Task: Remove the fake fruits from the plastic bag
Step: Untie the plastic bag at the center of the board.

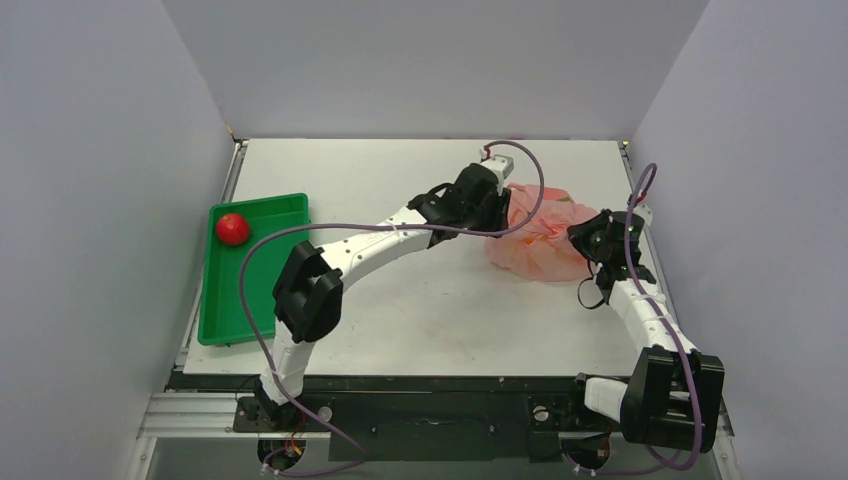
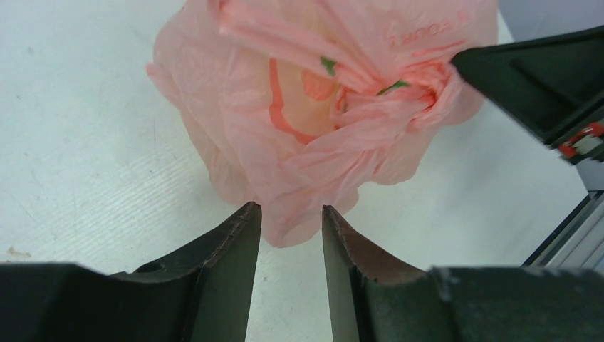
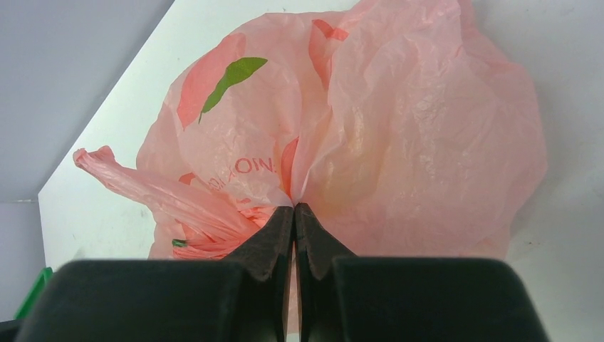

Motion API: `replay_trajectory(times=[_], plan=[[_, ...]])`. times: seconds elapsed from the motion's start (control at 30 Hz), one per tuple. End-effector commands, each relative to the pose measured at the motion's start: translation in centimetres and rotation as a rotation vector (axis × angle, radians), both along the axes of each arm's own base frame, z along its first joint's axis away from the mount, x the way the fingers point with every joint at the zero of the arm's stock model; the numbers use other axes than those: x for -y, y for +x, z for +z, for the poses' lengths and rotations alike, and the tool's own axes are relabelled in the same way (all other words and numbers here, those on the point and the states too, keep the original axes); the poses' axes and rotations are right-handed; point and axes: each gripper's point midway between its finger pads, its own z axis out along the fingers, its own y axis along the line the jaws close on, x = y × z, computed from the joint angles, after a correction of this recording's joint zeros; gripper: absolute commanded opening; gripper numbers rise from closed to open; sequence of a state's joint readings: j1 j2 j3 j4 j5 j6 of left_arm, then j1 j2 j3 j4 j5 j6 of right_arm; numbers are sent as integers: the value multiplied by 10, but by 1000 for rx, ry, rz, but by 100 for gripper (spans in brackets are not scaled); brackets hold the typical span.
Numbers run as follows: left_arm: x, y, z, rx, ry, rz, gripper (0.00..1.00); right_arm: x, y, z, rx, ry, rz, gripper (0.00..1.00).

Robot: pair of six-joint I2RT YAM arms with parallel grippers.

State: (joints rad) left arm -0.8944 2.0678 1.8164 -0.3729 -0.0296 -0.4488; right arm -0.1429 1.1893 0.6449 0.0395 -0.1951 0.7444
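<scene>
The pink plastic bag (image 1: 540, 240) lies crumpled at the right of the table, its mouth bunched; it also shows in the left wrist view (image 2: 313, 107) and the right wrist view (image 3: 399, 142). My left gripper (image 2: 290, 208) is open, a lobe of the bag between its fingertips, not clamped. My right gripper (image 3: 294, 206) is shut on a fold of the bag at its right side. A faint yellowish shape shows through the film in the right wrist view. The fake fruits are otherwise hidden inside the bag.
A green tray (image 1: 255, 268) stands at the left edge with a red round fruit (image 1: 232, 228) in it. The right arm's black finger (image 2: 541, 78) shows at the bag's far side in the left wrist view. The table's right edge is close to the bag.
</scene>
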Motion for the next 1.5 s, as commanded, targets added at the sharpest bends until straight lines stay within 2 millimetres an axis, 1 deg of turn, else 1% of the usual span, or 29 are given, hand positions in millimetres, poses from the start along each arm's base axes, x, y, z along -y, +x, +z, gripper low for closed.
replay_trajectory(times=[0.0,0.07,0.1,0.13,0.17,0.23,0.33,0.5,0.63,0.7,0.77,0.8,0.83,0.87,0.9,0.93,0.97,1.0,1.03,1.07,1.1,1.13,1.17,1.2,1.3,1.37,1.4,1.43,1.47], plan=[[16,10,61,138,-63,-6,34,-5,9,22,82,-26,31,0],[28,11,60,141,-49,-32,37,-7,9,23,83,-28,38,0],[34,11,46,126,-28,-43,49,-8,9,23,84,-29,40,0],[38,13,56,136,-31,-49,54,-10,8,24,86,-30,46,0],[46,17,56,140,-30,-53,60,-10,8,25,87,-30,47,0],[54,18,49,133,-10,-63,64,-12,8,25,88,-30,52,0],[63,16,38,116,7,-89,65,-14,7,26,90,-30,59,0],[71,11,12,62,8,-104,56,-15,6,27,94,-31,60,0],[73,7,3,45,11,-115,58,-16,6,27,96,-36,61,0],[72,6,0,37,16,-118,53,-17,7,27,96,-37,65,0],[72,7,-2,31,21,-119,41,-18,7,26,90,-38,66,0],[71,9,1,33,18,-114,25,-18,7,26,89,-39,66,0],[69,9,0,26,24,-110,17,-17,7,25,87,-43,62,0],[66,12,0,25,28,-99,3,-16,6,26,87,-45,59,0],[63,12,3,23,27,-87,0,-13,5,24,77,-56,46,0],[58,14,0,19,39,-72,0,-11,6,25,72,-64,37,0],[56,14,10,30,23,-62,0,-4,3,21,44,-87,7,0],[49,13,11,28,28,-52,0,1,2,21,29,-99,-14,0],[49,15,17,38,2,-43,0,10,-3,16,-6,-124,-60,0],[41,12,16,23,-4,-32,0,21,-4,16,-17,-153,-117,0],[41,16,24,39,-42,-24,0,25,-8,16,-28,-158,-142,0],[38,13,29,33,-79,-22,0,32,-10,15,-36,-173,-177,0],[33,16,29,28,-96,-8,0,34,-11,16,-39,-177,-190,0],[33,10,31,7,-142,-24,0,36,-12,16,-46,-184,-202,0],[27,11,33,-43,-225,-33,0,32,-10,21,-38,-180,-185,0],[26,5,29,-86,-263,-58,0,22,-9,25,-24,-184,-150,0],[27,5,33,-87,-286,-60,0,14,-9,27,-20,-186,-125,5],[27,3,29,-102,-292,-67,0,11,-9,29,-16,-186,-114,10],[28,4,34,-100,-317,-67,0,6,-11,31,-17,-186,-104,21]])
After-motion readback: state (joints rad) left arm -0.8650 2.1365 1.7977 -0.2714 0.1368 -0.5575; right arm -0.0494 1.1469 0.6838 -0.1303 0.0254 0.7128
